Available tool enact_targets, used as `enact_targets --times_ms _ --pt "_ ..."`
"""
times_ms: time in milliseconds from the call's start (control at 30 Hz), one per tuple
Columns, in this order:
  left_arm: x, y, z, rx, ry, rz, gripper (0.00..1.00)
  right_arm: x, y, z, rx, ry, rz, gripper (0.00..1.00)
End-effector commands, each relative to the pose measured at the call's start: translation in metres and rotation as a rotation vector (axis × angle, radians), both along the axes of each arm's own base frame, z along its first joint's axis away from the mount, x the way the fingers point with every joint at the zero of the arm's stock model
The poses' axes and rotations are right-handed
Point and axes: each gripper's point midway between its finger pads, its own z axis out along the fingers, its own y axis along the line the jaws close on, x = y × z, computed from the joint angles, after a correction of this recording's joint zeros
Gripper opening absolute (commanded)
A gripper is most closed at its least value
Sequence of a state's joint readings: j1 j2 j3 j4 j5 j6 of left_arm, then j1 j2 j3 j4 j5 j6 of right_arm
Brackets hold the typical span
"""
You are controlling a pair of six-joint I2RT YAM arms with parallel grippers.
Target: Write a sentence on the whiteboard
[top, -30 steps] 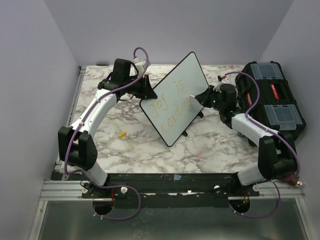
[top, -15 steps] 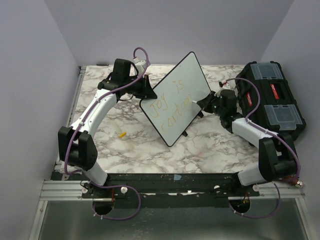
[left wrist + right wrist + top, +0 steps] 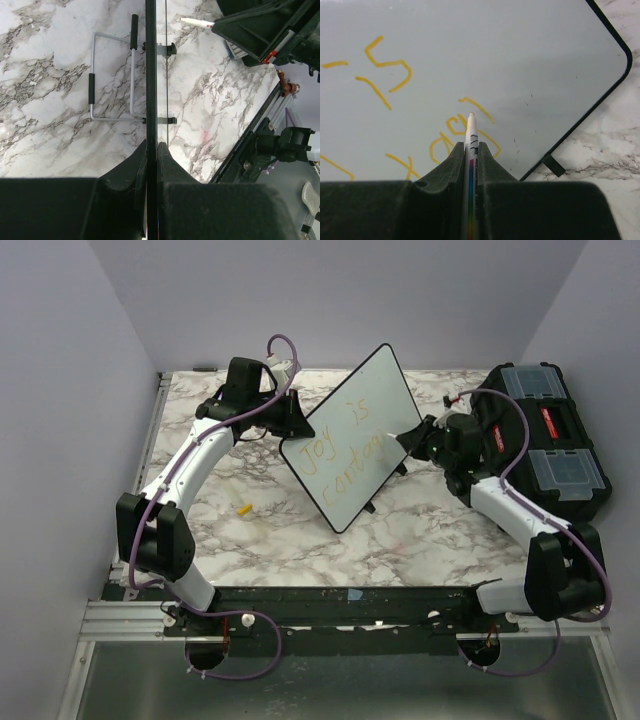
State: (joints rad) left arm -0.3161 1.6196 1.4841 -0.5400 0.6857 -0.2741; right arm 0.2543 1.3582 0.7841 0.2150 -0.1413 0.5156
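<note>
At far left, the left gripper is clenched on the edge of the propped whiteboard. Across the board's face runs the sentence, yellow-orange, in two lines. Rightward, the right gripper grasps a marker, whose tip is at the end of the lower line.

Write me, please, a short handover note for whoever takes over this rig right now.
Left gripper: shut on the left edge of the whiteboard, holding it tilted on the marble table.
Right gripper: shut on a marker, tip at the board by the second line's last strokes.
Done: the sentence reads "Joy is" plus the start of a second line.
Left: finish that word, lift the marker away. A small yellow piece, perhaps the cap, lies left of the board.
</note>
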Motion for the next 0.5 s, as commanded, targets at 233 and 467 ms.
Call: enact_targets --times_ms 233,467 --pt "-0.012 -0.004 -0.017 0.054 0.002 -0.062 0.0 0.021 0.024 0.036 0.071 -0.053 0.08 0.01" --pt "-0.011 -0.005 -0.016 0.055 -0.001 -0.064 0.0 0.03 0.033 0.026 0.096 -0.03 0.103 0.01"
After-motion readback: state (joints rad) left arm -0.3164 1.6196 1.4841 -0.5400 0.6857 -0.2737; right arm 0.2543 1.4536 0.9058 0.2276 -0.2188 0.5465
